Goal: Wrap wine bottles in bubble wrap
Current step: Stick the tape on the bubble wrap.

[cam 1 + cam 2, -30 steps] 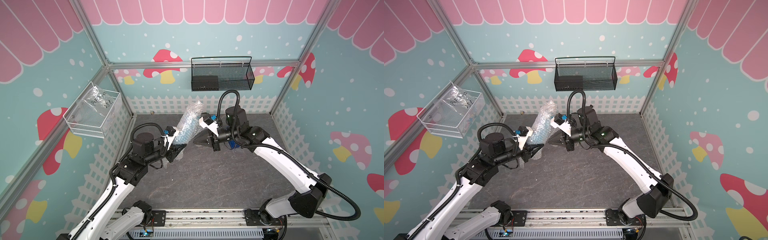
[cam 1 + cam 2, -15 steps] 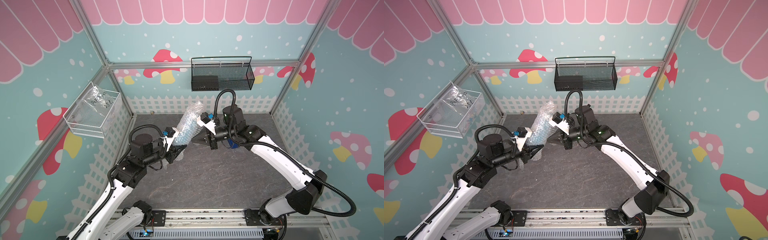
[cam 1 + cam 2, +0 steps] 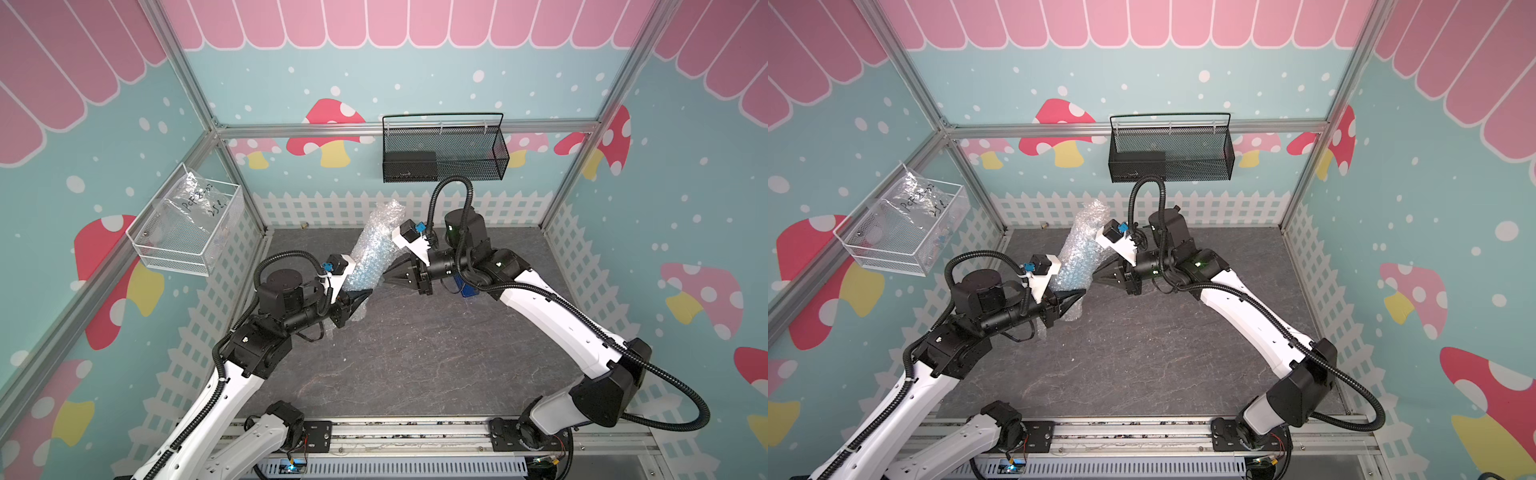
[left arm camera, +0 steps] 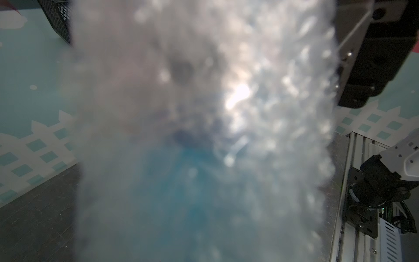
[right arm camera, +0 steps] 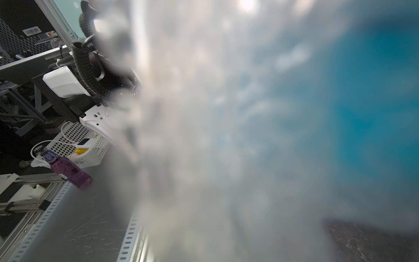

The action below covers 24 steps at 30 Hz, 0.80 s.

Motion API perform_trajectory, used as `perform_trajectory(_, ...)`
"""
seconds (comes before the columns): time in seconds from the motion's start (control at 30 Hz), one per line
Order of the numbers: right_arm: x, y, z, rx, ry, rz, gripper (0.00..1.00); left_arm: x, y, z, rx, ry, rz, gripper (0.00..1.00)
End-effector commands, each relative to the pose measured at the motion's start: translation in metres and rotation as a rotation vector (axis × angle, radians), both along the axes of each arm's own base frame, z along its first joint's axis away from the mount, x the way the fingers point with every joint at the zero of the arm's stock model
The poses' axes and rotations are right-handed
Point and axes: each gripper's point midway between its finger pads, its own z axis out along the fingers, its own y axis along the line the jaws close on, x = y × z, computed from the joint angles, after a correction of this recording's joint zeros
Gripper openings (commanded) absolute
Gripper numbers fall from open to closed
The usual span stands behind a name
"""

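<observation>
Bubble wrap (image 3: 380,224) roll, bottle (image 3: 368,272) inside, leans top toward back wall (image 3: 374,203); left fingers (image 3: 357,297) clamp its base; right fingers (image 3: 399,277) state unclear.

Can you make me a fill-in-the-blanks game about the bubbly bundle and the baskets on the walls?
1. The bottle inside the bubble wrap is coloured ____.
2. The mesh basket on the back wall is coloured ____.
3. The crinkly bag with writing on it sits in the side basket, which is coloured ____.
Missing words: blue; black; white.
</observation>
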Motion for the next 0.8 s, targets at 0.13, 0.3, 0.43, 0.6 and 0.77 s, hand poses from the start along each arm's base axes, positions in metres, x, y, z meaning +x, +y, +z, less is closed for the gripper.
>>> perform_trajectory(0.13,0.008,0.005,0.003,0.010,0.010,-0.032,0.25,-0.013,-0.006,0.047,-0.073,-0.190,-0.064,0.00)
perform_trajectory(0.3,0.012,0.006,0.001,0.004,0.025,-0.056,0.32,-0.014,-0.007,0.047,-0.077,-0.188,-0.072,0.00)
perform_trajectory(0.43,0.015,0.010,0.000,0.008,0.040,-0.066,0.35,-0.015,-0.007,0.047,-0.082,-0.186,-0.079,0.00)
perform_trajectory(0.6,0.011,0.017,-0.002,0.014,0.059,-0.044,0.39,-0.016,-0.007,0.045,-0.085,-0.186,-0.079,0.00)
perform_trajectory(0.77,0.002,0.021,0.000,0.020,0.055,-0.013,0.48,-0.015,-0.006,0.044,-0.081,-0.191,-0.070,0.00)
